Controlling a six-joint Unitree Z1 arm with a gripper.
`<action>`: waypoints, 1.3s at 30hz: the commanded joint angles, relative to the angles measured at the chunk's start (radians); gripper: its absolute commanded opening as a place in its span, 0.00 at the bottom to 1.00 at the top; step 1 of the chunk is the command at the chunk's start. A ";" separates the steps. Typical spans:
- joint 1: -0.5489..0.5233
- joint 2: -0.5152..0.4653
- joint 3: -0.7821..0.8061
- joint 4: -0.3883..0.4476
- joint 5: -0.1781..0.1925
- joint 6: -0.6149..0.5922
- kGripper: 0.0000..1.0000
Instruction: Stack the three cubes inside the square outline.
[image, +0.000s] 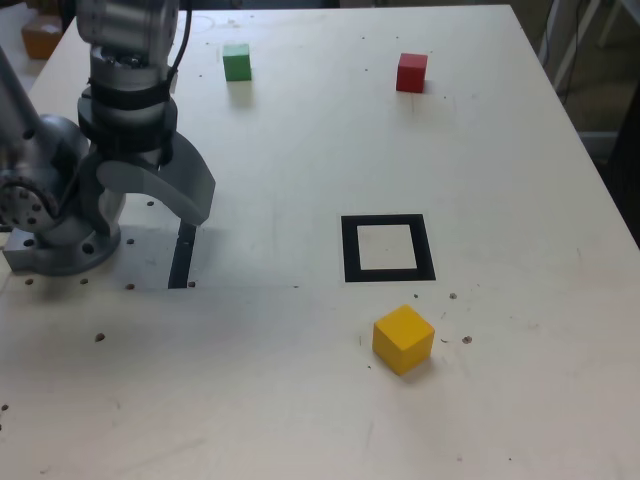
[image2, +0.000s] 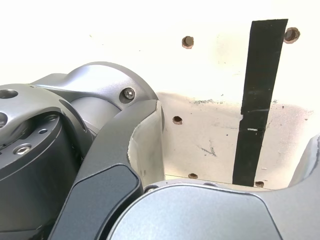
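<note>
Cubes, three, all apart on the pale table (image: 520, 400): yellow cube (image: 403, 339) just at six o'clock of the square outline (image: 388, 248), not touching it; red cube (image: 411, 72) well off at twelve o'clock; green cube (image: 237, 62) far off at about eleven. Outline holds nothing. Gripper (image: 160, 195), at the outline's nine o'clock beside the arm's base (image: 60, 245), jaws spread wide and holding nothing, above a narrow black strip (image2: 260, 100).
</note>
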 joint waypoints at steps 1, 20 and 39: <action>-0.002 -0.004 0.000 0.007 -0.003 -0.001 1.00; -0.002 -0.007 -0.018 0.047 -0.009 0.010 1.00; 0.049 -0.009 -0.272 0.087 0.084 0.072 0.99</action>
